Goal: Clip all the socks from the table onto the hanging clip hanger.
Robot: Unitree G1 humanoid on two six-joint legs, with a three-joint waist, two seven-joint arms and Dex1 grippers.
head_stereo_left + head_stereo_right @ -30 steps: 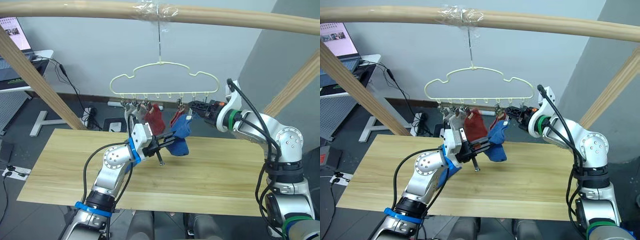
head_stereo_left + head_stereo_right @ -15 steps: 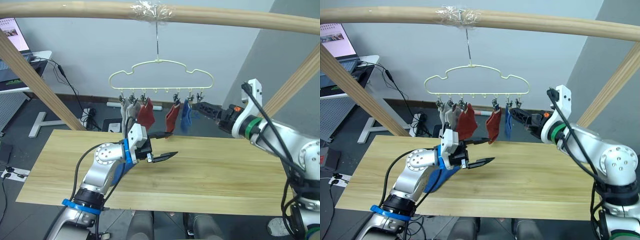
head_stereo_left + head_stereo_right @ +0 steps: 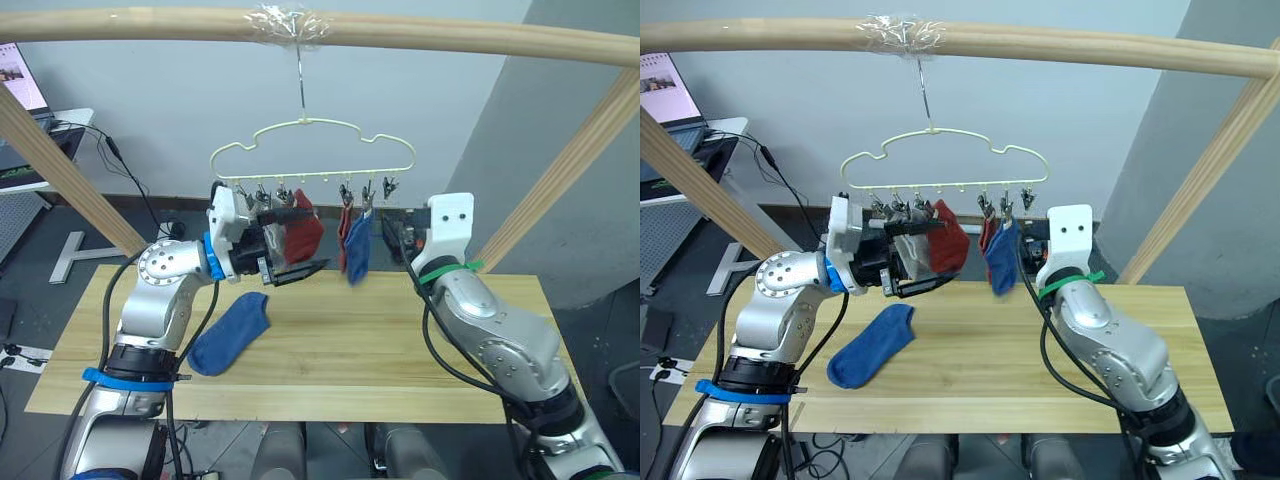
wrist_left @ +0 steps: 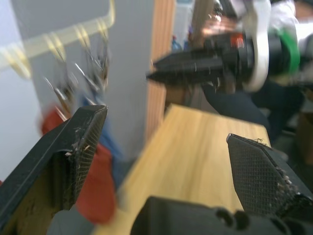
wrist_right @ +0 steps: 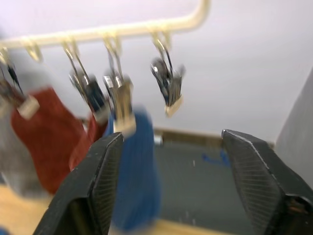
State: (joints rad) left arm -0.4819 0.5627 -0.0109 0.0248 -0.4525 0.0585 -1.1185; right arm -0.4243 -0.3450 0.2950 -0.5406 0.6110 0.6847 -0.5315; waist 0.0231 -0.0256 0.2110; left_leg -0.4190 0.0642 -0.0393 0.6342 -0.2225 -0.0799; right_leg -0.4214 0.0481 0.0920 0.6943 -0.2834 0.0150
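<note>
Since half a second ago the left gripper (image 3: 300, 243) has risen a little, near the hanging socks, and its black fingers stand wide apart, holding nothing. The right gripper (image 4: 161, 70) is still close to the clips; in the right wrist view its two fingers (image 5: 100, 181) are spread wide and empty. A blue knit ankle sock (image 3: 231, 331), earlier hidden behind the left arm, now lies in plain sight, flat on the pale-yellow plank desk (image 3: 400, 340) near its left front part. The whole view has also shifted, so the camera has moved.

The thin yellow-green wire clip hanger with a wavy outline (image 3: 310, 150) hangs by its hook from a round wooden pole (image 3: 450, 32), where clear tape is wrapped around the pole. Along its row of small metal clips hang light grey socks (image 3: 908, 250) at the left end, a rust-red sock (image 3: 304, 236) next, then a second rust-red sock (image 3: 343, 226) and a blue sock (image 3: 358, 254) just beside it. The rightmost clip (image 5: 168, 88) holds nothing.

The desk stands inside slanted wooden poles (image 3: 60, 165). Behind is a pale wall, a dark floor with black cables (image 3: 130, 185), and at far left a laptop (image 3: 15, 90) on a white side desk.
</note>
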